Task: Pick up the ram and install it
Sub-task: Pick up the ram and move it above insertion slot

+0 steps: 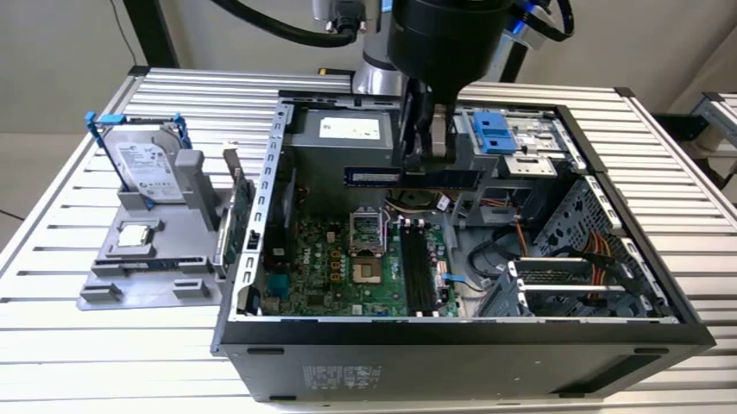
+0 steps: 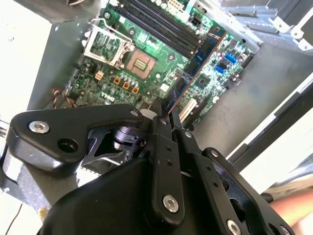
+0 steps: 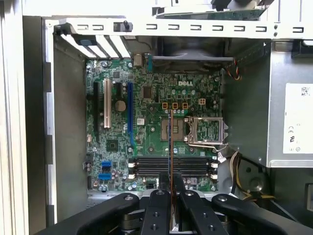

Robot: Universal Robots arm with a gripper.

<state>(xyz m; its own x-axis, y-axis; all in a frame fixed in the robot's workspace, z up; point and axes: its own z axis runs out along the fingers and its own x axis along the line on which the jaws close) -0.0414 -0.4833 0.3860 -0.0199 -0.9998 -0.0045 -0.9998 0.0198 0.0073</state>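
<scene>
Got the claw (image 1: 424, 162) clenched on the ram (image 1: 381, 178), up over the motherboard (image 1: 345, 259) inside the open case (image 1: 461, 341) mid-surface (image 1: 69, 362). Holding it level, long axis along the exterior view's left-right, crosswise to the memory slots (image 1: 417, 272) below. Can make out the white sticker (image 1: 349, 128) on the power supply (image 1: 305, 148).

Straight above the memory slots (image 3: 171, 165), the open case (image 1: 461, 332) gives my claw (image 3: 170, 180), clamped on the ram (image 1: 368, 178), free room. Beside the slots stands the flipped-open CPU socket frame (image 3: 208, 131). Past their end, cables (image 3: 238, 169) bunch. On the slots' other side rises the drive cage (image 1: 576, 233).
</scene>
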